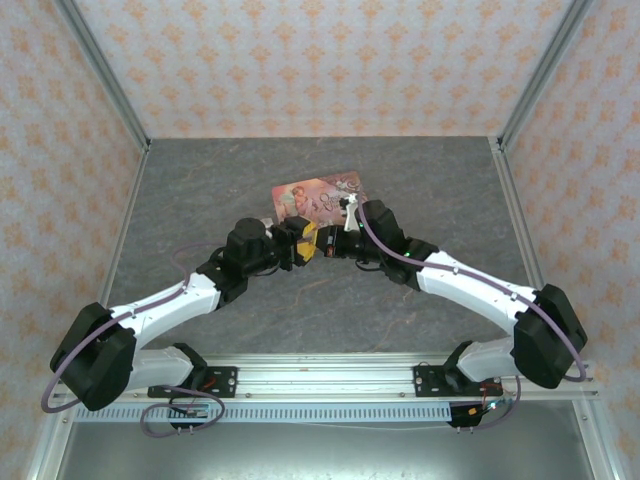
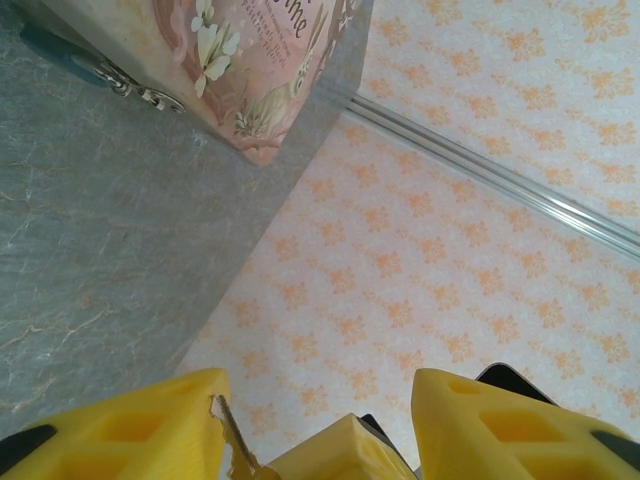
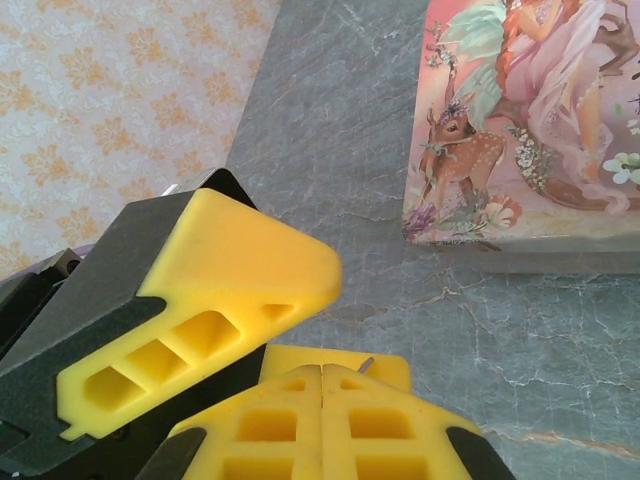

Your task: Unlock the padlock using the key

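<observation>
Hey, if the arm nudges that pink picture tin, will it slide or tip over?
Probably slide: the pink tin lies flat and low on the table. Its printed lid looks smooth, so likely slippery to grip. The small padlock at its side would probably drag along.

Right end effector [image 3: 322, 422] closed tight; pink tin [image 3: 530, 130] ahead on table [image 3: 340, 120].

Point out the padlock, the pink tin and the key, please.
padlock [image 2: 58, 50], left wrist view, teal body.
pink tin [image 3: 520, 130], right wrist view, pictured lid.
key [image 2: 235, 440], left wrist view, metal blade.
</observation>
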